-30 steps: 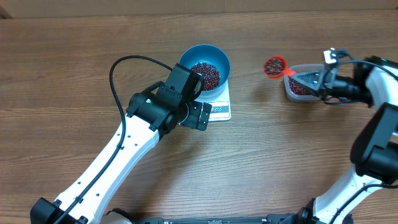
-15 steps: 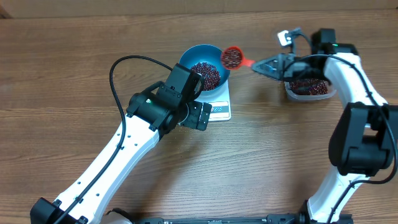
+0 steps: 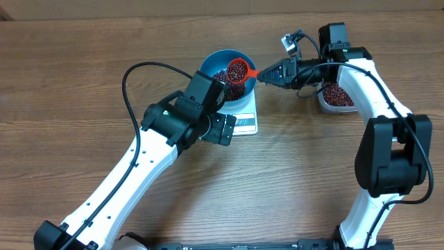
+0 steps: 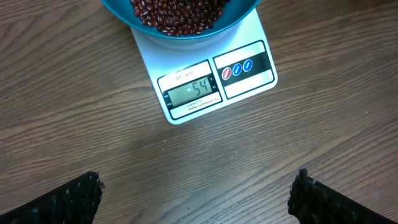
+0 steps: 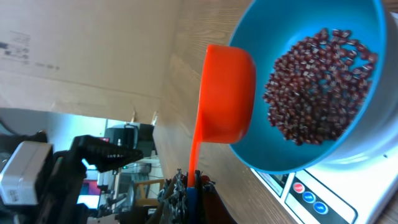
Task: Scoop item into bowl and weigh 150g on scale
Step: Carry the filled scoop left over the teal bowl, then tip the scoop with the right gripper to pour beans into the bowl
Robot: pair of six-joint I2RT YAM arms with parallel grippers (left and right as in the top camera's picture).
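Seemingly plastic red scoop (image 5: 230,93), round blue bowl (image 5: 323,152)

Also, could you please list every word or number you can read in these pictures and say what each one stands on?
"54": the display of the scale.
"SF-400", faintly: the label above the display.
Fine print below the display: too small to read.
Print on the cardboard box: blurred.

The wood-grain counter (image 3: 69,69) carries the white scale (image 3: 244,123) near its middle and, well to the right, seemingly a clear tub (image 3: 327,105), partly hidden.
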